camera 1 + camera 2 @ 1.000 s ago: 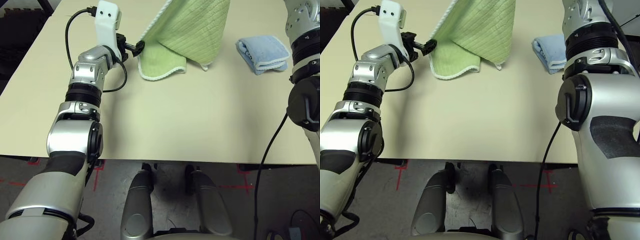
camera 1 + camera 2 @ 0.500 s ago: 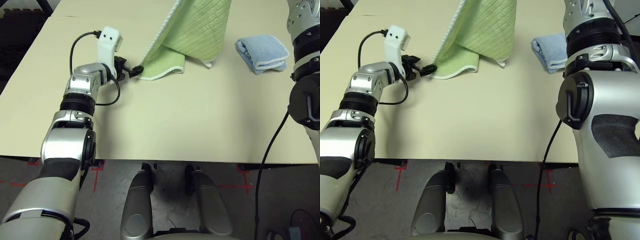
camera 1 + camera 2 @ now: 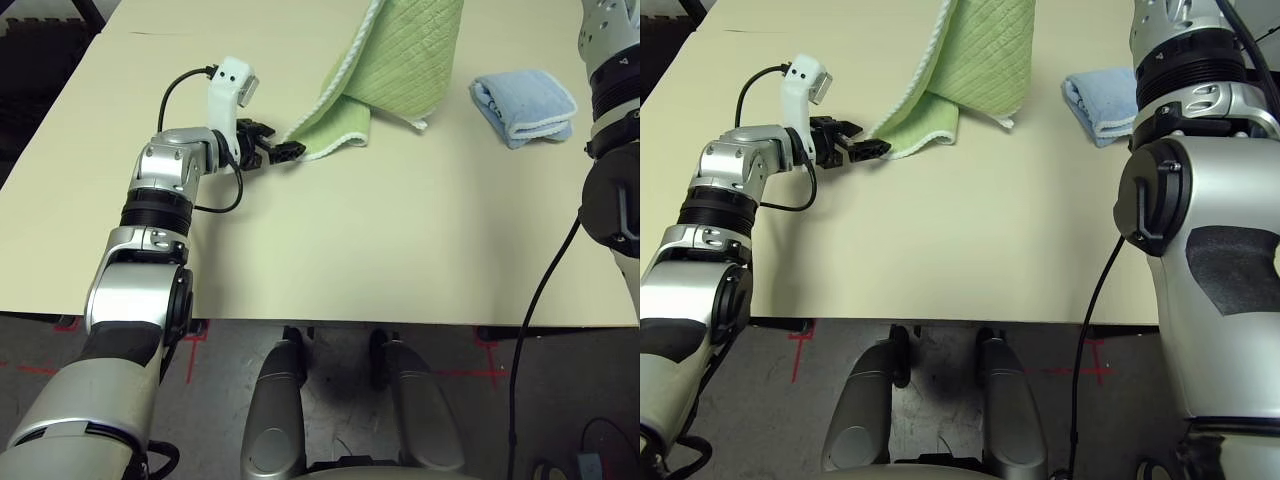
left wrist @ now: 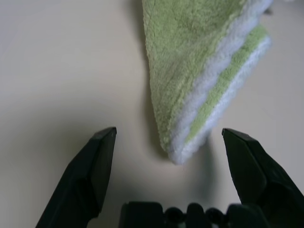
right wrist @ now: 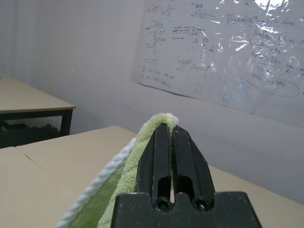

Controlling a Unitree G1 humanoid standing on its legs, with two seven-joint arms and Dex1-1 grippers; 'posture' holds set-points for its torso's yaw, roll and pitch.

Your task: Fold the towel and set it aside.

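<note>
The light green towel (image 3: 395,62) with white edging hangs from above the table, its lower fold resting on the tabletop (image 3: 350,230). My right gripper (image 5: 172,142) is shut on the towel's top edge, lifted high. Low over the table, my left gripper (image 3: 285,152) stands open, its fingertips just short of the towel's trailing corner (image 4: 190,142). In the left wrist view that corner lies between the two spread fingers (image 4: 90,171) without touching them.
A smaller light blue folded towel (image 3: 525,105) lies at the back right of the table. A black cable (image 3: 185,85) loops off my left wrist. My right arm (image 3: 1200,200) rises along the right side. A whiteboard (image 5: 228,52) hangs on the far wall.
My left gripper dropped to table height and now sits open at the trailing corner. The towel's lower part has settled further right.
</note>
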